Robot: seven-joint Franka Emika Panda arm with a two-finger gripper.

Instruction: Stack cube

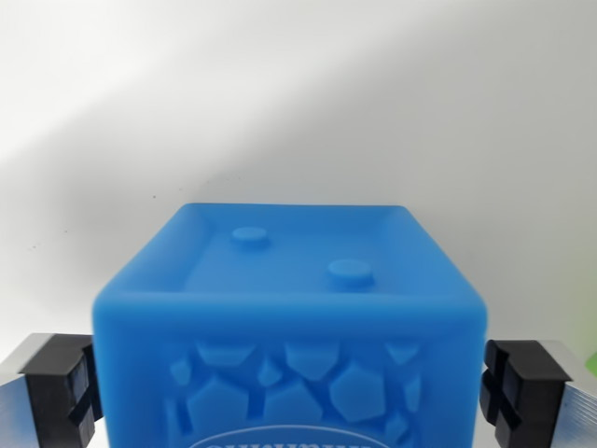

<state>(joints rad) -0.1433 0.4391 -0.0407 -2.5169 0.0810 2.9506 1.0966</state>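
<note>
One blue cube [289, 327] fills the lower middle of the wrist view, seen from close above and slightly blurred along its near edge. Its top face is recessed inside a raised rim and carries two round studs [351, 272], one toward the back and left, the other nearer and to the right. The near side face shows a relief of irregular polygons above a curved white band bearing letters too cropped to read. The cube sits between the two fingers of the gripper [289, 385]: a black pad [63, 385] on a metal finger appears at the wrist view's left, and a matching black pad [519, 383] at the wrist view's right. Both pads stand against the cube's side walls; no gap shows on either side, so the fingers are closed on the cube. A plain white surface [298, 103] lies behind the cube, crossed by a soft diagonal shadow. A small green patch [590, 362] shows at the right edge.
</note>
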